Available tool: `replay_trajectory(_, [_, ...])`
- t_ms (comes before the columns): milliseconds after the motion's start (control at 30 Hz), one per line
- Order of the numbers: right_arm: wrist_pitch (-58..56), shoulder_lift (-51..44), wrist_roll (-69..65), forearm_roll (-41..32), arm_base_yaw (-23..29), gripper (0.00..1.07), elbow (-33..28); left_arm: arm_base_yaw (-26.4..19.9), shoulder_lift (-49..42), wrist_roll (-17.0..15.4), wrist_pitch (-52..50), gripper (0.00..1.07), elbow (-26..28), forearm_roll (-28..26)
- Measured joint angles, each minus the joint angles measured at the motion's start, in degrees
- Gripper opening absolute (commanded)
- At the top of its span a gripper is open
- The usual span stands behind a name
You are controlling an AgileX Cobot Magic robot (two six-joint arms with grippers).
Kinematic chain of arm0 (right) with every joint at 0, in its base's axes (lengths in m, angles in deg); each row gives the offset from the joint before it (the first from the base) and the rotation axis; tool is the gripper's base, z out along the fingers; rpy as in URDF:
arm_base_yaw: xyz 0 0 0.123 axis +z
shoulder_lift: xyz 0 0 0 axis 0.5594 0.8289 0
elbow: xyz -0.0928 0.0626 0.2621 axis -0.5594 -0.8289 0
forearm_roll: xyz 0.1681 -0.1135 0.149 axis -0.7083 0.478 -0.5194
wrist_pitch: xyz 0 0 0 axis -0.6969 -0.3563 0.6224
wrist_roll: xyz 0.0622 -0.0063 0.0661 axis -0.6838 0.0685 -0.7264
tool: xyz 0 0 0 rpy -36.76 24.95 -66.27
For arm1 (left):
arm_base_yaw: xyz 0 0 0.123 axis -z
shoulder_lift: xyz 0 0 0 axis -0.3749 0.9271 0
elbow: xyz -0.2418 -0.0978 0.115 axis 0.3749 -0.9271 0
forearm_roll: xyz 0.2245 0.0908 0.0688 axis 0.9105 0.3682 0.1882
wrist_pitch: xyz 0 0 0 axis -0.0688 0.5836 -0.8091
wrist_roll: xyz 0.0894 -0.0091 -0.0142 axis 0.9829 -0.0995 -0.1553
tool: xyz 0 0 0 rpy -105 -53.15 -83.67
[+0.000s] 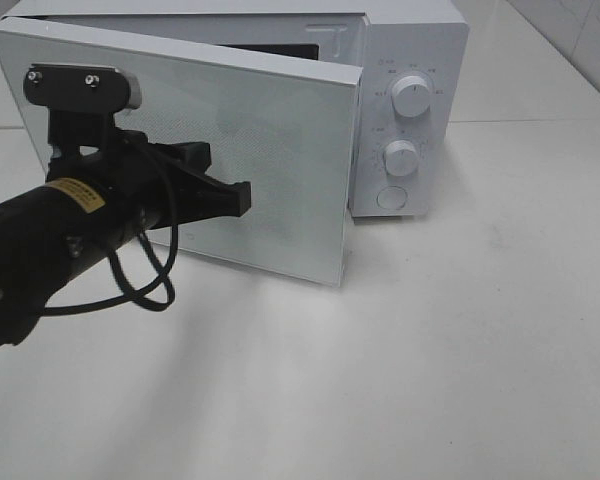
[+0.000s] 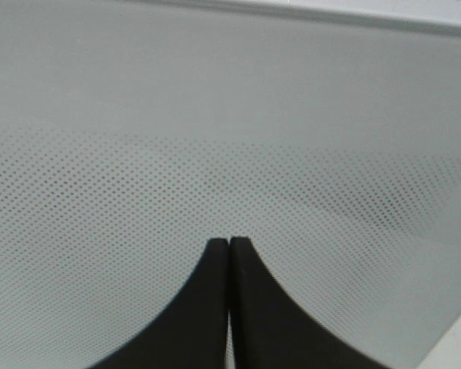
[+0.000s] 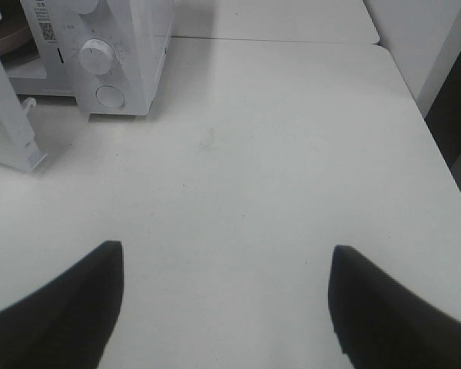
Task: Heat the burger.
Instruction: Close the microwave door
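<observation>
Door point(image 1: 280, 170) ajar – screens microwave point(image 1: 420, 50) cavity – table point(image 1: 460, 350) right open.

You get bright, even overhead light in all three views. In the exterior high view the white bench point(image 1: 460, 380) is close to washed out, and the left arm point(image 1: 40, 240) throws only a soft, faint shadow onto it. In the left wrist view the microwave door point(image 2: 138, 154) shows a dot mesh that fades into blur away from the centre. In the right wrist view the right end effector point(image 3: 224, 250) is dark and out of focus.
</observation>
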Motion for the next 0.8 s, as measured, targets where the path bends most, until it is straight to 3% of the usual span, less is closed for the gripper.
replay_trajectory(367, [0.0, 0.0, 0.0, 0.0, 0.0, 0.74, 0.0, 0.3, 9.1, 0.0, 0.0, 0.00, 13.1, -2.8])
replay_trajectory(800, [0.0, 0.0, 0.0, 0.0, 0.0, 0.74, 0.0, 0.5, 15.7, 0.0, 0.4, 0.00, 23.3, -4.6])
